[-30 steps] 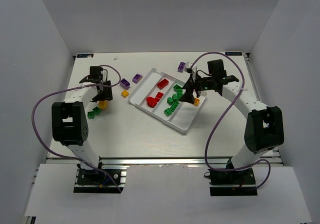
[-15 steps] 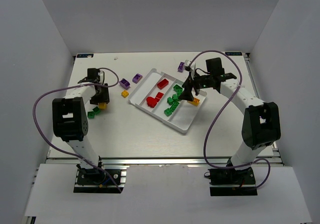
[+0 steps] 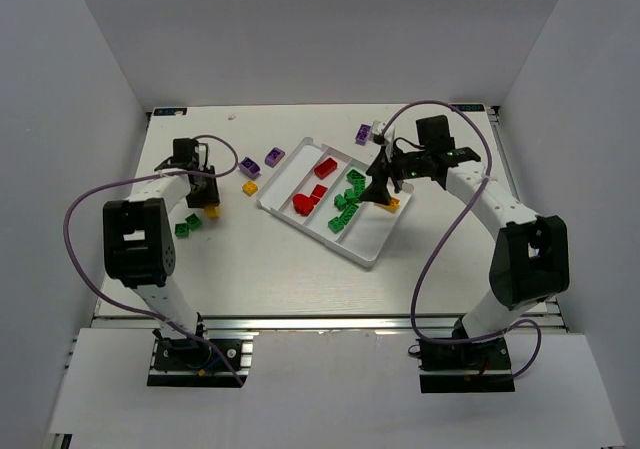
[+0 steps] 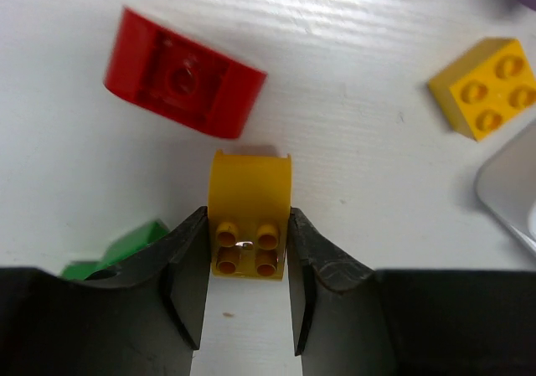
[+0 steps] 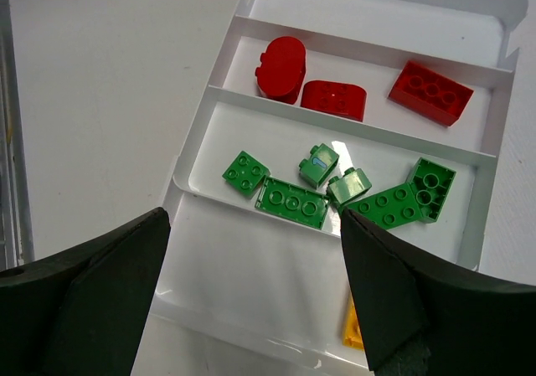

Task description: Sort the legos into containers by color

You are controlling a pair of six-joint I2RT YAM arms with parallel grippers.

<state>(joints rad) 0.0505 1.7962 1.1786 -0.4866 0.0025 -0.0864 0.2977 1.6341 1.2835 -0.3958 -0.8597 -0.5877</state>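
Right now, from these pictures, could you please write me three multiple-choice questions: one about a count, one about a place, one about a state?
1. How many red bricks lie in the tray?
A. one
B. three
C. six

2. Where is the yellow brick nearest the left fingers?
A. in the tray
B. held high in the air
C. on the table, between those fingers

3. How do the right fingers stand?
A. wide open, empty
B. shut on a brick
C. shut tight, empty

Answers:
1 B: three red bricks show in one compartment.
2 C: the left wrist view shows it on the table, a finger against each side.
3 A: they stand far apart over the tray, with nothing between them.
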